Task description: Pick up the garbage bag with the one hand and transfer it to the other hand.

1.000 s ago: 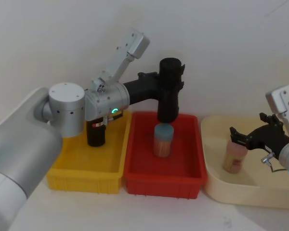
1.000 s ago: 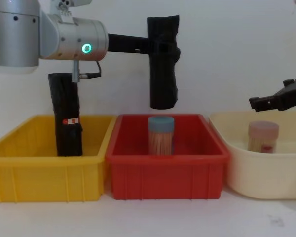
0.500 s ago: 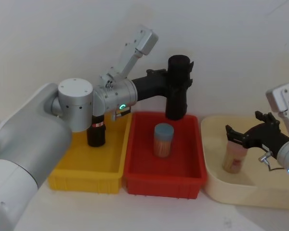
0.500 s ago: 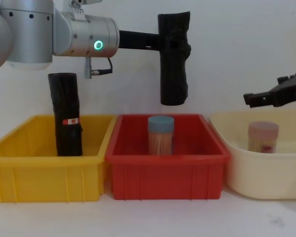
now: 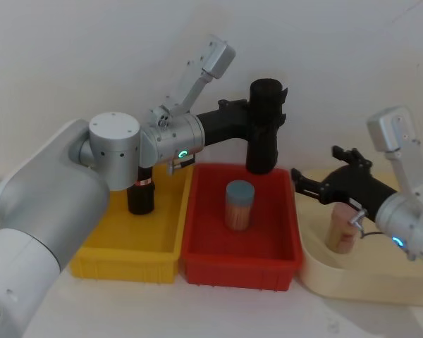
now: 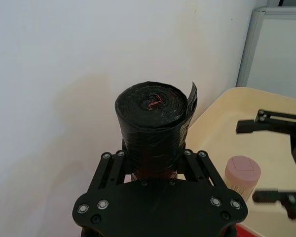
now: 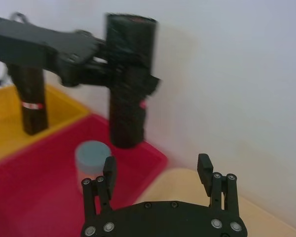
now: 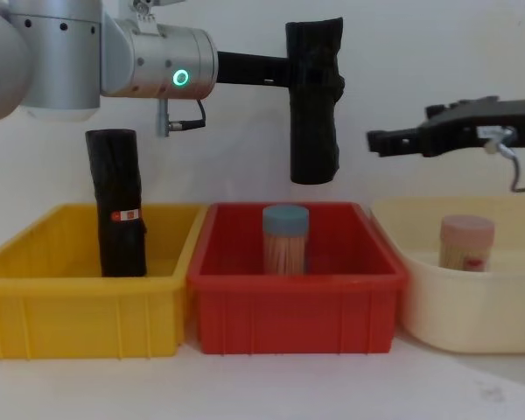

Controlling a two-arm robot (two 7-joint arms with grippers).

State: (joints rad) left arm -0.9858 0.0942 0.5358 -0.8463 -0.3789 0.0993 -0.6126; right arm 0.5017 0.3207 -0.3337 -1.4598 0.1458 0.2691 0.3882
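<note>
The left gripper [image 8: 311, 72] is clamped on the garbage bag [image 8: 314, 149], held upright above the red bin's [image 8: 297, 319] back edge. The right gripper [image 7: 156, 163] hovers near it, spread apart, by the bin's right edge.

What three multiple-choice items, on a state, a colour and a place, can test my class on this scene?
1. How are the right gripper's jaws? A) open B) shut C) missing
2. What colour is the lid of the jar in the red bin? A) green B) blue C) white
3. Where is the bag? A) in the red bin B) in the right gripper C) in the left gripper, in the air
Answers: 1 A, a wide gap shows between them; 2 B, the lid shows blue; 3 C, the left jaws clamp it above the bin.
</note>
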